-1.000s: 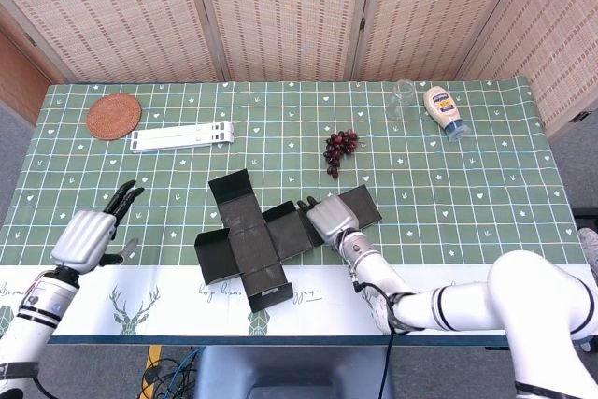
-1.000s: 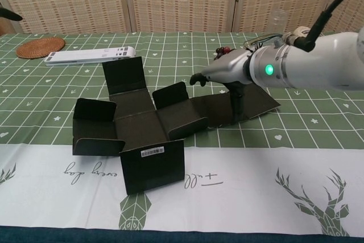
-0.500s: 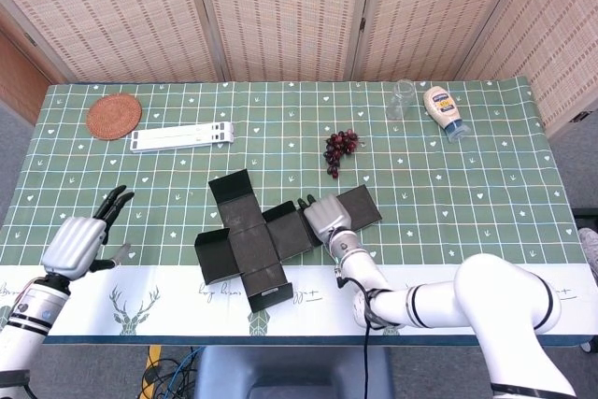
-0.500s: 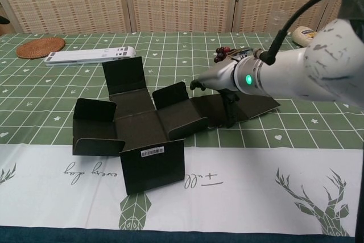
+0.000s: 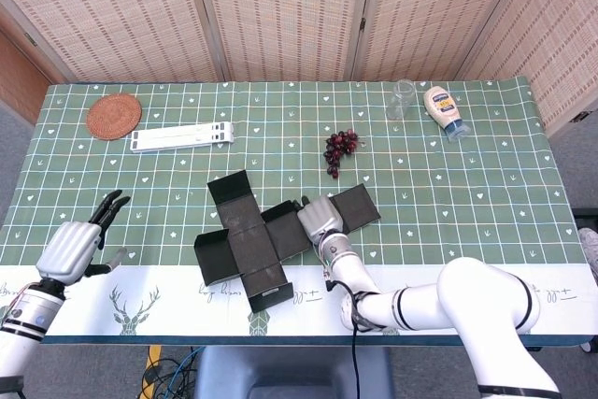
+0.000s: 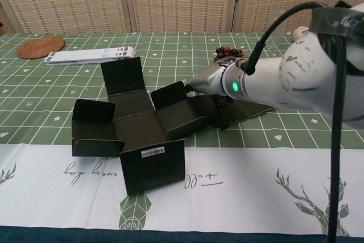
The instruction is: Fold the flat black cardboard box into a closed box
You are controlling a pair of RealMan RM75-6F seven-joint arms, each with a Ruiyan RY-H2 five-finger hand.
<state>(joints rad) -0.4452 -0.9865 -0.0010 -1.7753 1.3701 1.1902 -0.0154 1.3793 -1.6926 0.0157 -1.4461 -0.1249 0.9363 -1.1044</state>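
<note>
Shifted leftward, right hand (image 5: 320, 216) presses black cardboard box (image 5: 252, 240).

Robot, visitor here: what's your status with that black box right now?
Right hand resting on the flat black cardboard box, at its right flap. Left hand open, off to the side. Box flaps partly raised, not closed. Nothing blocking.

Woven folding screen (image 5: 280, 11) behind table (image 5: 486, 184); green checked tablecloth; grey floor.

A woven coaster (image 5: 114, 116), white stand (image 5: 181, 136), grapes (image 5: 339, 149), glass (image 5: 402, 99) and sauce bottle (image 5: 443, 111) sit along the table's far side.
</note>
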